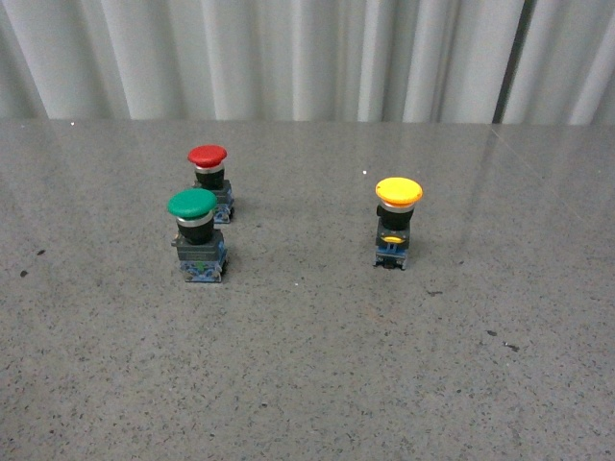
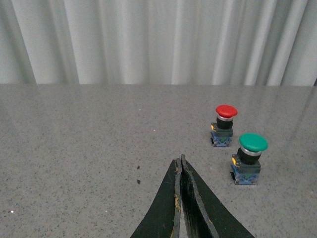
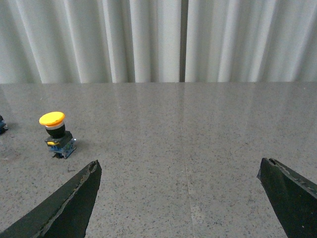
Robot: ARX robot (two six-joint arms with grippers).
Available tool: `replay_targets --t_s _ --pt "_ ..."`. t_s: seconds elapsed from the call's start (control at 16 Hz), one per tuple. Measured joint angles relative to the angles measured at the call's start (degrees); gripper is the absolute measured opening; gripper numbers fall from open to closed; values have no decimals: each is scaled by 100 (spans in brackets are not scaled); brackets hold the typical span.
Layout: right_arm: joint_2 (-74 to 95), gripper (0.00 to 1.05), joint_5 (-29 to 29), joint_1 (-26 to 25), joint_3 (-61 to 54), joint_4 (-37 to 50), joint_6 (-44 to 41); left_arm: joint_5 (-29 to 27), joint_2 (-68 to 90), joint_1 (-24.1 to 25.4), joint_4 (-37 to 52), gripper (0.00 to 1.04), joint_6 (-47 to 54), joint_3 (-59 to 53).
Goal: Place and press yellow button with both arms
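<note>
The yellow button (image 1: 397, 223) stands upright on the surface (image 1: 307, 375), at 3 o'clock from the green button (image 1: 197, 235). Left jaws are squeezed together, empty; right jaws are spread wide, empty. Nothing is grabbed yet. Next, I think, the right jaws must reach and grab it.

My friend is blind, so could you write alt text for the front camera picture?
Three mushroom-capped push-buttons stand on a grey table: the yellow button alone at right, the green button at left, the red button behind it. Pale curtains hang behind; no robot arm shows.
</note>
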Motion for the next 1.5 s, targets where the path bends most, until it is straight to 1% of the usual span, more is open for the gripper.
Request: replay_targets --t_s 0.06,0.12,0.25,0.56,0.62,0.75,0.88,0.94,1.0,1.06,1.12,1.31,1.38,1.44,1.5 --pt "0 98 0 0 0 2 0 149 -105 227 -44 2 0 -52" --pt "0 98 2 0 0 0 0 114 -197 321 -98 2 -9 -96" --pt "0 98 0 0 0 2 0 221 -407 271 -219 2 -7 -170" --pt "0 98 2 0 0 0 0 214 -872 273 -538 2 -7 -295" --pt "0 98 0 0 0 0 0 214 -964 273 -356 2 -7 -435" --pt "0 98 2 0 0 0 0 216 -1349 273 -780 2 -7 -448" --pt "0 98 0 0 0 0 0 214 -1506 273 -942 2 -7 -448" --pt "0 98 2 0 0 -2 0 214 -1681 273 -1187 2 -7 -442" --pt "0 98 2 0 0 0 -2 221 -2212 273 -1980 2 -7 -444" --pt "0 98 2 0 0 -2 0 227 -2470 273 -1884 2 -2 -444" --pt "2 98 0 0 0 2 -2 203 -2459 275 -2011 2 -7 -444" --pt "0 98 0 0 0 0 0 214 -2461 275 -1982 2 -7 -444" --pt "0 98 0 0 0 0 0 212 -2461 275 -1982 4 -15 -444" --pt "0 98 2 0 0 -2 0 212 -2461 275 -1982 20 -15 -444" --pt "0 98 0 0 0 0 0 212 -2461 275 -1982 31 -15 -444"
